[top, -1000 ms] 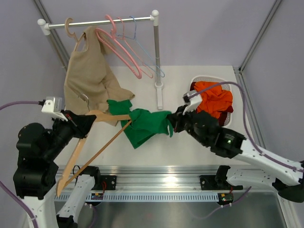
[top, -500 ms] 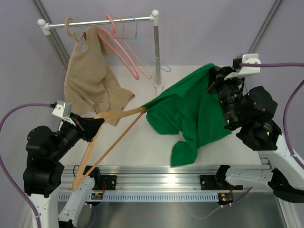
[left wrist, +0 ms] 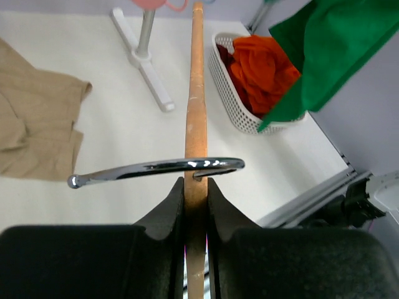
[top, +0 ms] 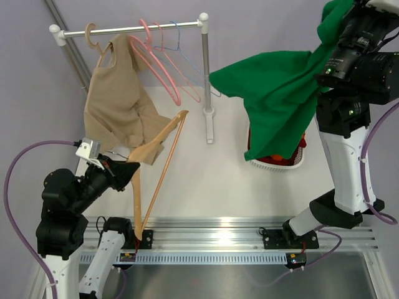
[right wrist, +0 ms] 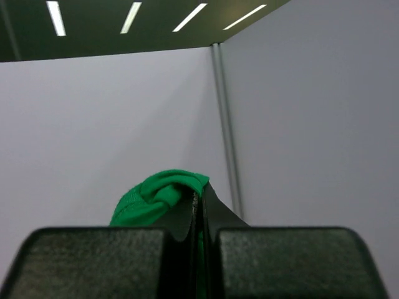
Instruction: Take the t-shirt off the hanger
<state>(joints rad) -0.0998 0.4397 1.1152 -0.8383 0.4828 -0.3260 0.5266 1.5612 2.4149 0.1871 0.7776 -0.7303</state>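
The bright green t-shirt (top: 280, 99) hangs free in the air at the upper right, clear of the hanger, above the basket; its hem shows in the left wrist view (left wrist: 330, 50). My right gripper (top: 340, 28) is raised high and shut on a bunch of the t-shirt (right wrist: 156, 196). The light wooden hanger (top: 159, 159) with its metal wire hook (left wrist: 162, 168) is bare. My left gripper (top: 128, 174) is shut on the hanger's wooden bar (left wrist: 195, 124) just below the hook.
A clothes rack (top: 134, 28) at the back holds a beige top (top: 115, 103), pink hangers (top: 159, 62) and a blue wire hanger. Its post and foot (top: 209, 118) stand mid-table. A white basket (top: 274, 162) with orange cloth (left wrist: 265, 68) sits at right.
My right gripper has swung up and to the right, pulling the green t-shirt fully off the hanger. The hanger, held by the left gripper, has tilted more upright.
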